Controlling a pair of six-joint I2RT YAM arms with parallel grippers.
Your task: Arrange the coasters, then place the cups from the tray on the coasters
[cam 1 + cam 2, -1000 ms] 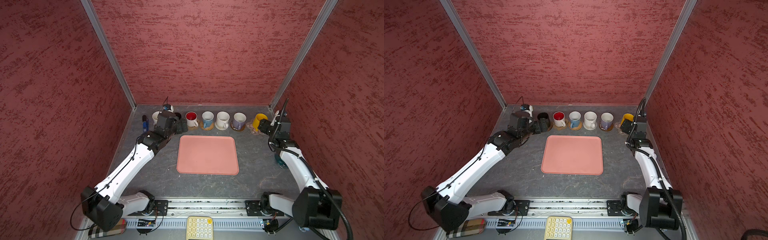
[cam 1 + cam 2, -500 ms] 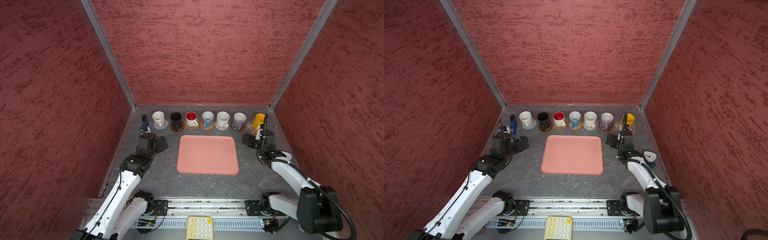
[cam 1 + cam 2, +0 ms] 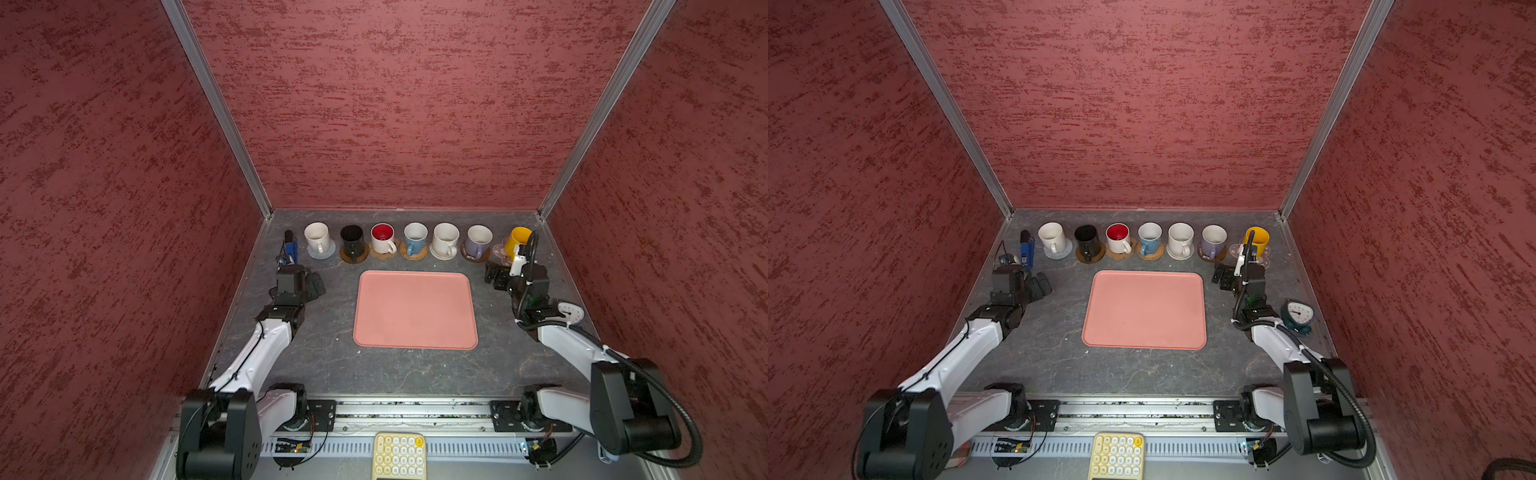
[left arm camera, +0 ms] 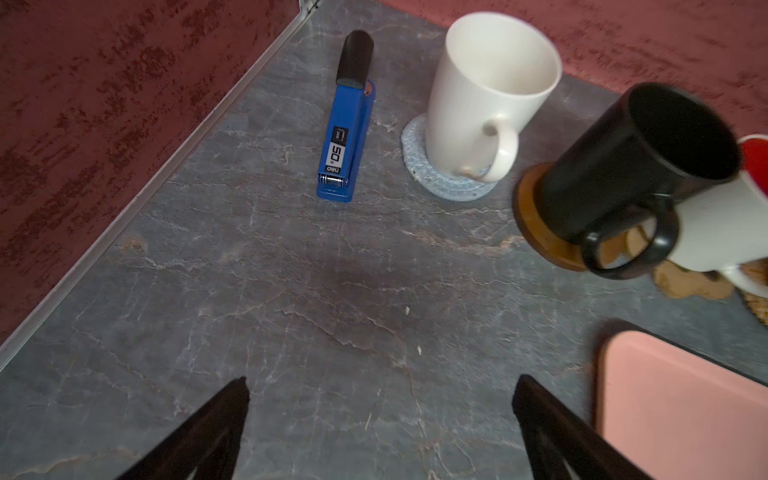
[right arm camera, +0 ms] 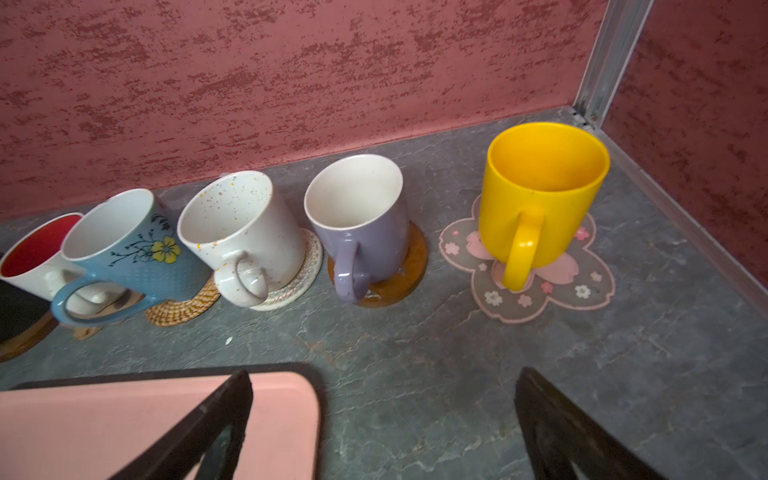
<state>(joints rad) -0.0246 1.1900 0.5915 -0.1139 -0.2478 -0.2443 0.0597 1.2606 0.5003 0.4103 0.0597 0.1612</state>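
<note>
Several cups stand in a row along the back wall, each on a coaster: from a white cup [image 3: 316, 236] on the grey woven coaster [image 4: 440, 183] at the left to the yellow cup [image 5: 540, 195] on the pink flower coaster [image 5: 540, 299] at the right. Between them are the black cup [image 4: 640, 166], the white cup with a red inside, the blue cup, a second white cup and the lavender cup [image 5: 361, 220]. The salmon-pink tray [image 3: 415, 309] lies bare mid-table. My left gripper [image 3: 313, 284] is open and empty left of the tray. My right gripper [image 3: 494, 276] is open and empty near the tray's far right corner.
A blue stapler [image 4: 347, 137] lies by the left wall beside the white cup. A small teal clock [image 3: 1296, 316] stands by the right wall behind my right arm. A yellow keypad [image 3: 399, 455] sits on the front rail. Red walls close three sides.
Both arms drew back from the cup row toward the front. The left gripper left the black cup; the right gripper left the yellow cup and opened wider.
</note>
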